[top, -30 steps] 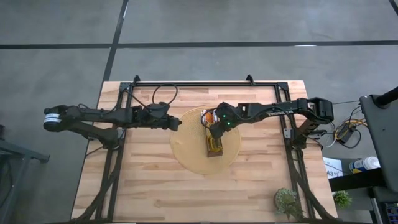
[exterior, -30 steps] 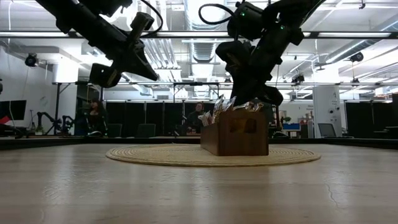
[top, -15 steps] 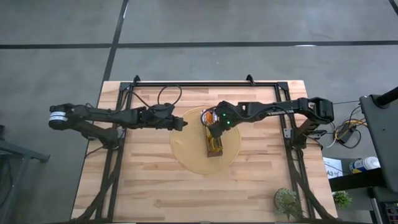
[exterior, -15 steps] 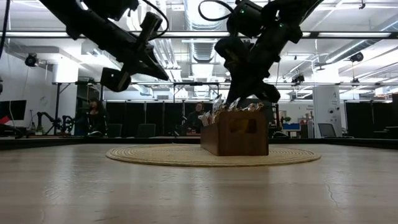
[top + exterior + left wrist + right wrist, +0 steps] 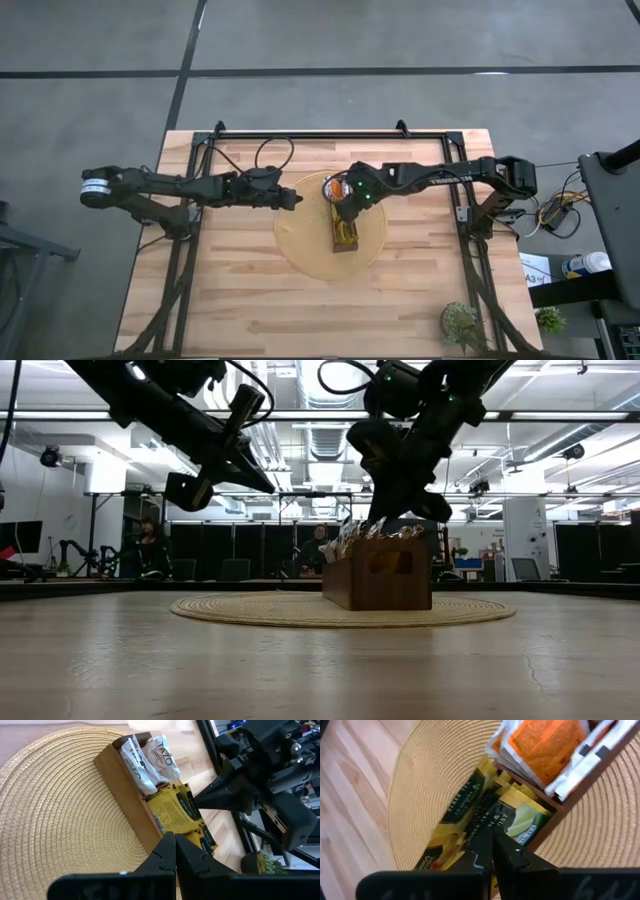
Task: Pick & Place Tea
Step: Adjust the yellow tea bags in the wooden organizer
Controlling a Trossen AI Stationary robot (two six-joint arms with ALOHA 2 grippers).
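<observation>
On the round mat [image 5: 300, 245] at the table's [image 5: 240, 300] middle, the tea [image 5: 345, 230] stands upright in the tray [image 5: 344, 246], its row running from back edge to front edge; the right gripper [image 5: 343, 212] above it and the left gripper [image 5: 292, 201] are both closed and empty.

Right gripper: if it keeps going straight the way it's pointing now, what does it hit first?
Most likely the yellow and dark green paper tea sachets standing in the long dark-brown wooden tray. The right gripper, jaws shut, points down right at them; whether it touches already, I can't tell.

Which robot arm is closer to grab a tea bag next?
Probably the right one. Its claw, shut, hangs right over the tea bags standing in the brown tray on the round mat. The left claw, also shut, sits off to the side, above the mat's edge.
</observation>
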